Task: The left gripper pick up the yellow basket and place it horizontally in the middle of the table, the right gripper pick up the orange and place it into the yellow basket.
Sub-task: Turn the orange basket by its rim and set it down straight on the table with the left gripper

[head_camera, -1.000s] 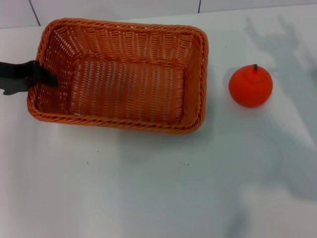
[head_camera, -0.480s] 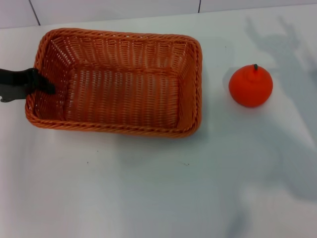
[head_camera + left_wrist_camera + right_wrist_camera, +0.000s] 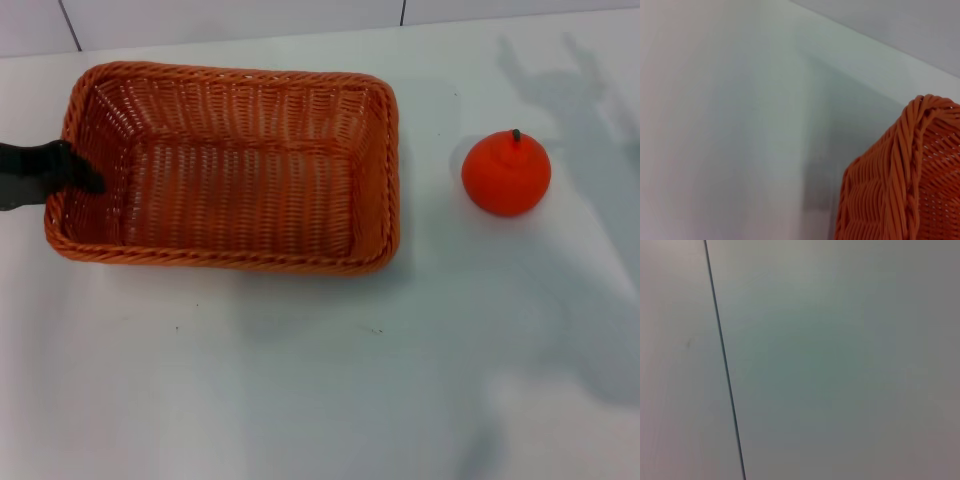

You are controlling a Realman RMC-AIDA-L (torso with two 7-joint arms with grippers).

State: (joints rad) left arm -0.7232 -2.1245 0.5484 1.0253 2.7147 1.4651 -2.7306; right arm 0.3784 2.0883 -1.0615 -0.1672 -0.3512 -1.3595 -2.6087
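The basket (image 3: 230,262), orange-brown woven wicker, lies empty and nearly level at the left-middle of the white table (image 3: 320,380). My left gripper (image 3: 62,172) reaches in from the left edge and is shut on the basket's left wall, with one black finger (image 3: 85,180) inside the rim. A corner of the basket also shows in the left wrist view (image 3: 900,190). The orange (image 3: 506,173), with its dark stem up, sits on the table to the right of the basket, apart from it. My right gripper is out of view.
A wall seam runs along the table's far edge (image 3: 300,35). The right arm's shadow (image 3: 590,120) falls over the table's right side. The right wrist view shows only a plain pale surface with a dark seam line (image 3: 722,360).
The basket has turned to lie more level and shifted left, moving with my left gripper. The orange has not moved.
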